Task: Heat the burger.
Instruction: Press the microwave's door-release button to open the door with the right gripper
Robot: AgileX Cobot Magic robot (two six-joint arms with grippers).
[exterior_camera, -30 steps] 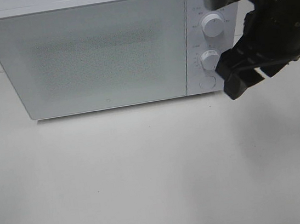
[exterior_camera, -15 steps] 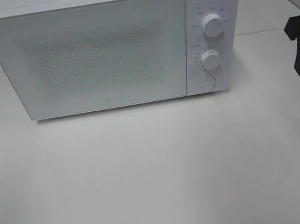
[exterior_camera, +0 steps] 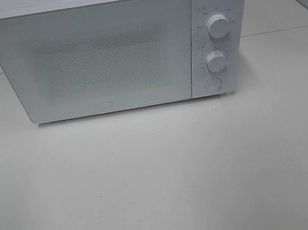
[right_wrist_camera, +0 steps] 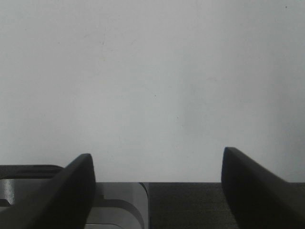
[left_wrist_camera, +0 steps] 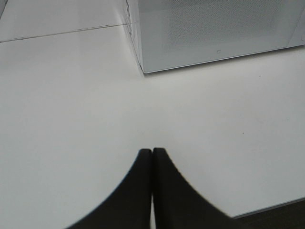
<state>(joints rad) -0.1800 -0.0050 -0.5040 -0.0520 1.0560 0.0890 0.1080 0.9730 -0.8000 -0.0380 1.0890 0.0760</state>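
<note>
On the white table [exterior_camera: 162,176]: one white microwave [exterior_camera: 117,49], its single door [exterior_camera: 80,73] shut and frosted. On the panel beside the door: two round knobs [exterior_camera: 218,26], one above the other, and one round button [exterior_camera: 212,84] beneath them. No telling where the burger is: out of sight in all three views, nothing to be made out through the door. Two left fingers [left_wrist_camera: 136,191] pressed tip to tip, clenched on nothing, above the table near a front corner of the microwave. Two right fingers [right_wrist_camera: 71,191] spread wide, released, only bare table between them.
</note>
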